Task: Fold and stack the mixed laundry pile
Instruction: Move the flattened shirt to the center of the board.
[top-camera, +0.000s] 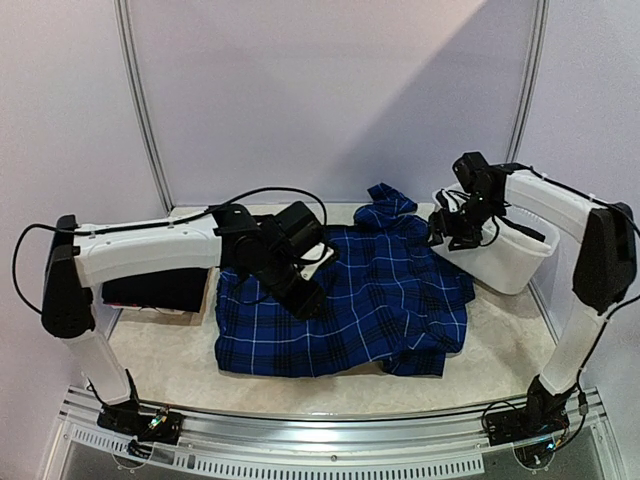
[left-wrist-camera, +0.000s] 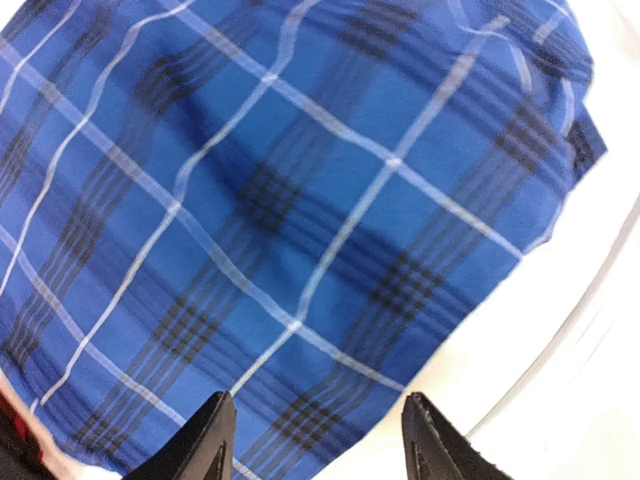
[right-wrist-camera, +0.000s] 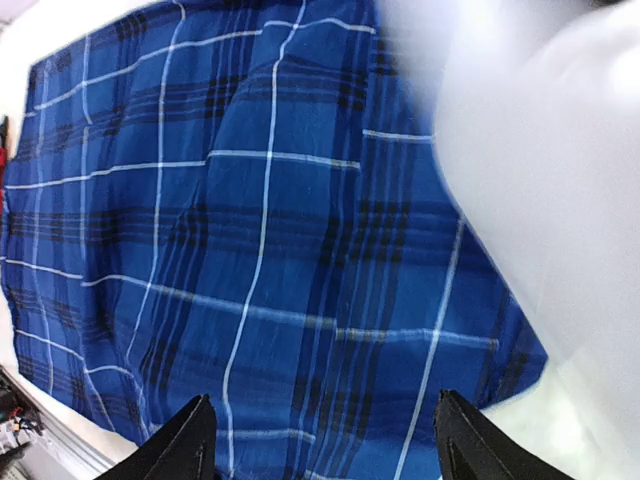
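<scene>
while blue plaid shirt (top-camera: 350, 300) lies under left tool (left-wrist-camera: 317, 405) (agape, empty), right tool (right-wrist-camera: 322, 402) agape nearby

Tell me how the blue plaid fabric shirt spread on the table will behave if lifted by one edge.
The blue plaid fabric shirt probably goes floppy and drapes: it lies in soft wrinkles, bunched at its far end. It looks thin and flat, so likely light. Pushed, it would probably crumple rather than slide whole.
</scene>
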